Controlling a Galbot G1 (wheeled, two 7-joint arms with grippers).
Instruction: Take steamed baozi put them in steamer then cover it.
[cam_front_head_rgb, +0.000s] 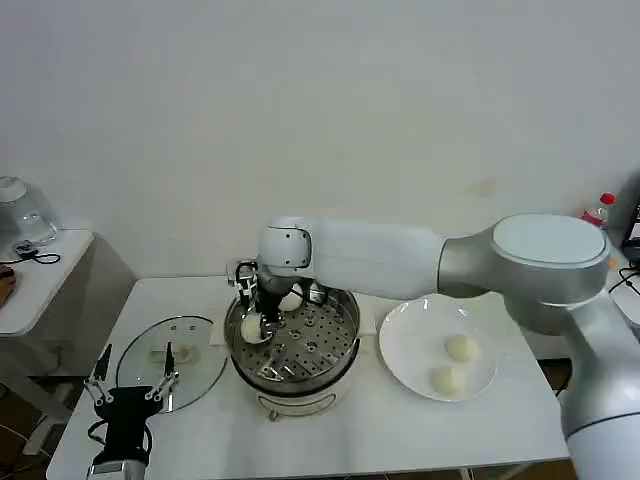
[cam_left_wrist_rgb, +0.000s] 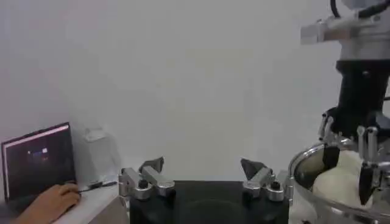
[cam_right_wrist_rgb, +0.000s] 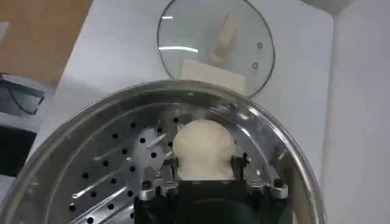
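Right hand (cam_front_head_rgb: 257, 318) is down inside the steamer (cam_front_head_rgb: 335, 350), on the side toward the cover. Fingers are closed partway around one baozi (cam_right_wrist_rgb: 203, 149), which sits between the pads just above the perforated tray (cam_right_wrist_rgb: 116, 176). Looks like a placement step: bun is low enough that opening should drop it without a roll, my read.

A second baozi (cam_front_head_rgb: 291, 299) already sits in the steamer just behind the hand, near the back wall. Likely why this one goes to the cover side, to keep them from stacking.

Two more baozi (cam_front_head_rgb: 459, 347) wait on the white plate (cam_front_head_rgb: 400, 340), across the steamer from the hand, so roughly half done.

Buns are smooth, cream-white and round; the gripped one shows no visible squash.

Cover (cam_front_head_rgb: 190, 345) lies flat on the bench (cam_front_head_rgb: 400, 430) beyond the steamer rim from the right hand, handle up, ready for a top grab.

Left hand (cam_front_head_rgb: 130, 385) is parked well above the cover's height, fingers spread wide, holding nothing. Probably staged for the lid step.
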